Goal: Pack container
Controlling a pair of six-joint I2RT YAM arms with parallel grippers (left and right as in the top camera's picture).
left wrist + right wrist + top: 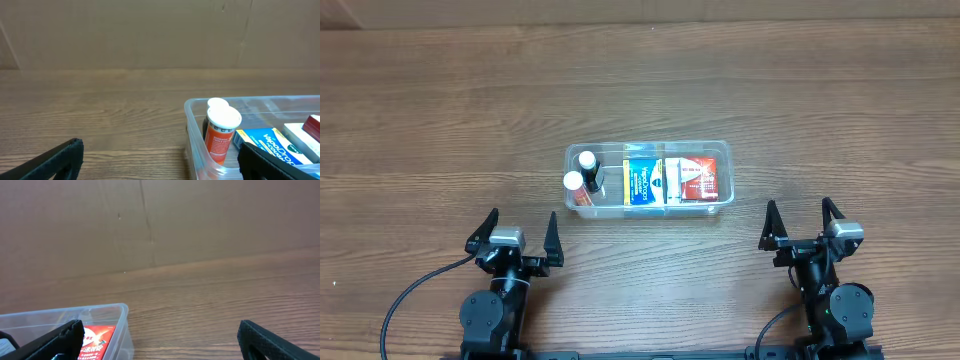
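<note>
Fingers on both arms stand spread wide and grasp nothing: the left fingers (483, 230) and the right fingers (769, 228) point forward over the worktop (420, 100), well apart from each other. Ahead of them, between the two pairs, sits the container (648, 213), touched by neither. Inside it, two white-capped bottles (573, 181) stand upright at the end toward the left fingers, probably so that they take up little floor. A blue box (643, 180) and a red box (698, 178) lie side by side, filling the end toward the right fingers. With both pairs released and short of the rim, I judge the packing finished or paused.
</note>
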